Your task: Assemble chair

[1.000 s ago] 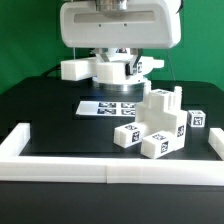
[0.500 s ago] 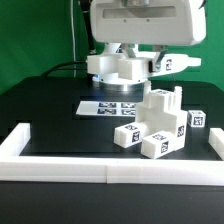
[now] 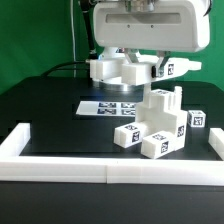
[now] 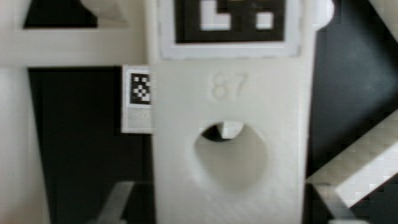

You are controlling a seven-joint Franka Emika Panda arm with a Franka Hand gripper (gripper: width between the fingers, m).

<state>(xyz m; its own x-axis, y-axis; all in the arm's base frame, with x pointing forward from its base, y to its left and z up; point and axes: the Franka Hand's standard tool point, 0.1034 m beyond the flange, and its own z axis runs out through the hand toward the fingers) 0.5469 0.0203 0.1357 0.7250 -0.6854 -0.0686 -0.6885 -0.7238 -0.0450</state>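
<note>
The white gripper [image 3: 128, 57], clamped on a tagged white plastic slab [image 3: 115, 68], hangs above the blocky white part-built chair [image 3: 160, 125], which stands near, at the exterior view's right. Lowered askew, the slab could topple it.

The white chair slab [image 4: 228, 105] bears embossed "87"
</note>
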